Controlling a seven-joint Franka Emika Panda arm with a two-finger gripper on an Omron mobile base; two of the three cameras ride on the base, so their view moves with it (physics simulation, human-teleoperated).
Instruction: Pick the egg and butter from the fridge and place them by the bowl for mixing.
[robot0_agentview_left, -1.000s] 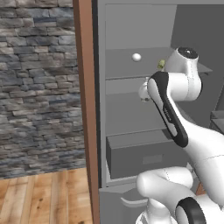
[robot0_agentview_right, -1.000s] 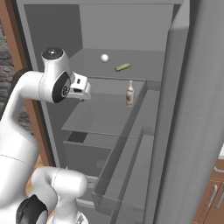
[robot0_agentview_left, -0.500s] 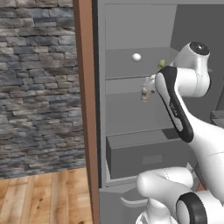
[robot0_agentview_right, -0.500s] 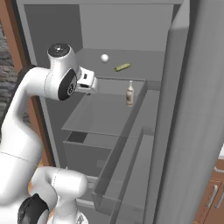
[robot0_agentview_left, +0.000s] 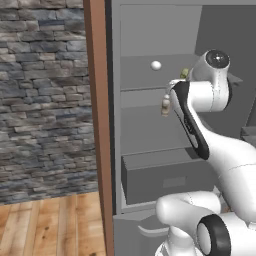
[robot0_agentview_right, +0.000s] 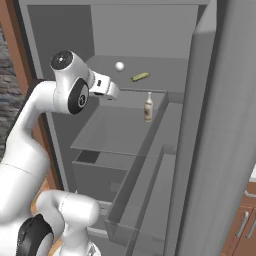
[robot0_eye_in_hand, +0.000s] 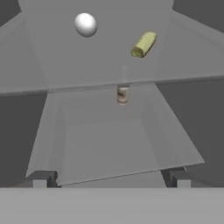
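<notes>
— Inside the fridge (robot0_agentview_right: 65, 35), what can you count?

— On the upper shelf (robot0_eye_in_hand: 109, 65) I see two things: one egg (robot0_eye_in_hand: 85, 24), white and round, toward the back, and one yellowish stick (robot0_eye_in_hand: 144, 44) lying on its side a little to the right of it. They sit near each other but apart. From the right base view the egg (robot0_agentview_right: 119, 66) is left of the stick (robot0_agentview_right: 140, 76); from the left base view the egg (robot0_agentview_left: 156, 65) shows clear on the shelf, with the stick (robot0_agentview_left: 184, 73) partly hidden behind my arm.

— Anything lower down?

— One small bottle (robot0_eye_in_hand: 122, 94), upright, on the shelf below, near its back. In the right base view the bottle (robot0_agentview_right: 148, 106) stands just under the front edge of the upper shelf. Under that comes one boxy grey drawer (robot0_agentview_left: 165, 175).

— And your hand?

— My hand (robot0_agentview_right: 111, 91) is at the fridge opening, level with the front edge of the upper shelf, on its left side. Its jaws stand wide apart and hold nothing; through the hand camera my two fingertips (robot0_eye_in_hand: 41, 178) sit far out toward either side at the bottom, with the shelves between them. The egg is well ahead of me, untouched.

— What is beside the fridge?

— One brown wooden panel (robot0_agentview_left: 97, 125) on its left, then a stone wall (robot0_agentview_left: 42, 100) and a wooden floor (robot0_agentview_left: 50, 225).
</notes>
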